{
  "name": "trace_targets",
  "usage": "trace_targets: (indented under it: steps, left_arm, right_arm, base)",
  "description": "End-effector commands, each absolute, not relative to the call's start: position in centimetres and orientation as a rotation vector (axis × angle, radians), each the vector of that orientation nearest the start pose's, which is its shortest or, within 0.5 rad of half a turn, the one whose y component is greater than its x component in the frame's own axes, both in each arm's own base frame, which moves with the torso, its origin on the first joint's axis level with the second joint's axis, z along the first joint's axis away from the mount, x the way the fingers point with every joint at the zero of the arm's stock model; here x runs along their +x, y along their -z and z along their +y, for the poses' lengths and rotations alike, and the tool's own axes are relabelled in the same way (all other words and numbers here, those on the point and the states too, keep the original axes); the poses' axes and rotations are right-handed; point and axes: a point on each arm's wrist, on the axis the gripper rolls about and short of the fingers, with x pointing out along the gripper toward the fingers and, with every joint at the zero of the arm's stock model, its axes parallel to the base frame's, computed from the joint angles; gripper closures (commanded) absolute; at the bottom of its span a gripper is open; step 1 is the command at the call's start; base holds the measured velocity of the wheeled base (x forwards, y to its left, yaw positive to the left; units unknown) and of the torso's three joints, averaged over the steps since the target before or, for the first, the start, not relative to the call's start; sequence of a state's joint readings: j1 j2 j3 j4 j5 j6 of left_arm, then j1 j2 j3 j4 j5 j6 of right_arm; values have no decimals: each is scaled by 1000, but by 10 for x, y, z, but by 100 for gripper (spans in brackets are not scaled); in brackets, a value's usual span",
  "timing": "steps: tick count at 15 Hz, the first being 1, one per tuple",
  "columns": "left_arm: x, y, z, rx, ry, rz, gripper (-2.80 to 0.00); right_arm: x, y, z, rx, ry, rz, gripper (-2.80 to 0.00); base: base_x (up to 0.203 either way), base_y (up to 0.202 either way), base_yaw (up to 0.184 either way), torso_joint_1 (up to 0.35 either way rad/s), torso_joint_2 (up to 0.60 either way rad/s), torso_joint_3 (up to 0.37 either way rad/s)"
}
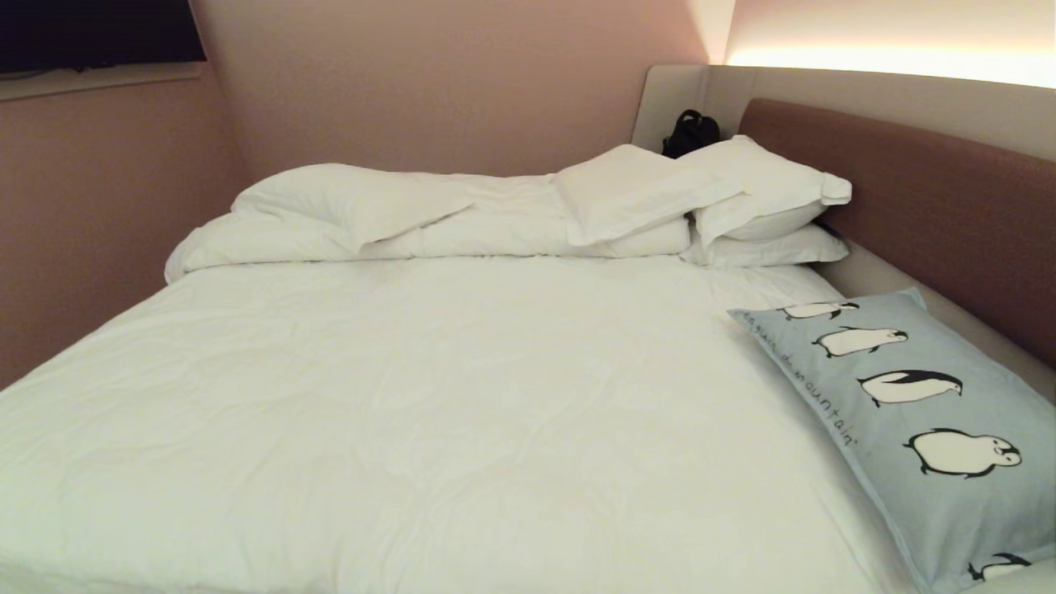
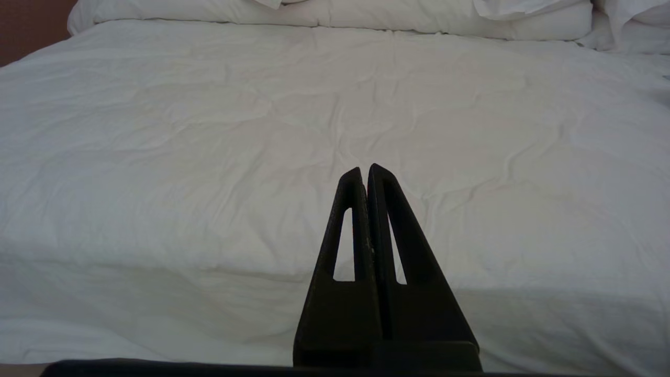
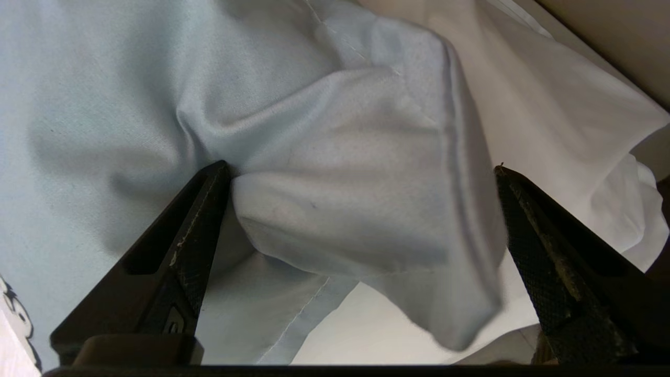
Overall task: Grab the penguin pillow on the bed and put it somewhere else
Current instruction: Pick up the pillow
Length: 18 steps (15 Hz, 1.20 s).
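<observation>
On the bed's [image 1: 412, 396] right edge, the right pincer [image 3: 361, 173] straddles, spread wide, the "mountain" penguin pillow's [image 1: 924, 412] corner.

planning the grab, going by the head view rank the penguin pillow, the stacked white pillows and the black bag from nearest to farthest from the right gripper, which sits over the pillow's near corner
1. penguin pillow, at the bed's right edge; the open right gripper straddles its corner.
2. stacked white pillows, farther back by the headboard.
3. black bag, behind those pillows in the corner.

Head and left wrist share bed [image 1: 412, 396]; right wrist perhaps close.
</observation>
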State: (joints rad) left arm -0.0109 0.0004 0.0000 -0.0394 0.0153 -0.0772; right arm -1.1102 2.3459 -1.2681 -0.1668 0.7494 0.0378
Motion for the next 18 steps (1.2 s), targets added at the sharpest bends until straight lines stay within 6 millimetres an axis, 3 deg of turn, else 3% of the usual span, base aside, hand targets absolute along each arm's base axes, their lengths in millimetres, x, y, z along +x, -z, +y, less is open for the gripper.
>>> trace_targets:
  steps: [1,3,4,8,11,15,18]
  left_arm:
    - [-23,-80,1,-79,-3,-40,0]
    - [-23,-80,1,-79,-3,-40,0]
    - [-23,-80,1,-79,-3,-40,0]
    - [-23,-80,1,-79,-3,-40,0]
    - [-23,-80,1,-79,-3,-40,0]
    - [-23,-80,1,-79,-3,-40,0]
    - [-23,-80,1,-79,-3,-40,0]
  right_arm:
    - [203,-20,-368,762,336,539,-280]
    - [206,-23,-369,757,333,533,-280]
    - [208,-25,-370,754,331,528,0]
    - [223,-34,-359,729,290,533,0]
    - [244,-48,-340,727,228,569,0]
    - [248,-67,-330,742,213,567,0]
    - [251,-110,-312,758,187,507,0]
  base:
    - [0,0,0,0,0,0]
    - [0,0,0,0,0,0]
    - [0,0,0,0,0,0]
    - [0,0,0,0,0,0]
    - [0,0,0,0,0,0]
    - [0,0,0,0,0,0]
    - [0,0,0,0,0,0]
